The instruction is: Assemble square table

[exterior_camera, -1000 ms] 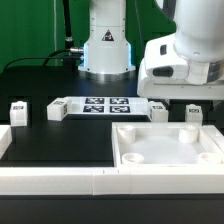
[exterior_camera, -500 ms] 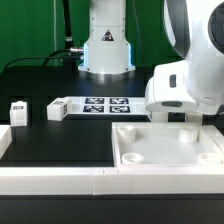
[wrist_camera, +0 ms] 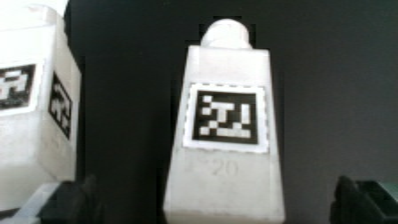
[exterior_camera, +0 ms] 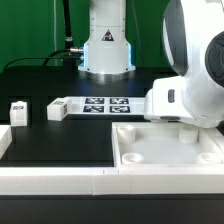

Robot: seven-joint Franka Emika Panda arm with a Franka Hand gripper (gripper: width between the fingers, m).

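The white square tabletop (exterior_camera: 170, 150) lies rim-up at the front on the exterior view's right. Two white tagged legs (exterior_camera: 17, 109) (exterior_camera: 57, 109) stand at the left. My arm's white wrist (exterior_camera: 190, 95) hangs over the spot behind the tabletop and hides my gripper and whatever is there. In the wrist view a white leg (wrist_camera: 224, 120) with a tag lies between my fingers, with dark gaps on both sides. My gripper (wrist_camera: 214, 205) is open around it. A second leg (wrist_camera: 36, 100) stands beside it.
The marker board (exterior_camera: 103, 105) lies behind the middle of the black mat. A low white border rail (exterior_camera: 60, 180) runs along the front, with a piece at the left (exterior_camera: 8, 138). The robot base (exterior_camera: 106, 50) stands at the back.
My arm has come down and forward at the exterior view's right. It now covers the two legs that showed behind the tabletop one second ago.
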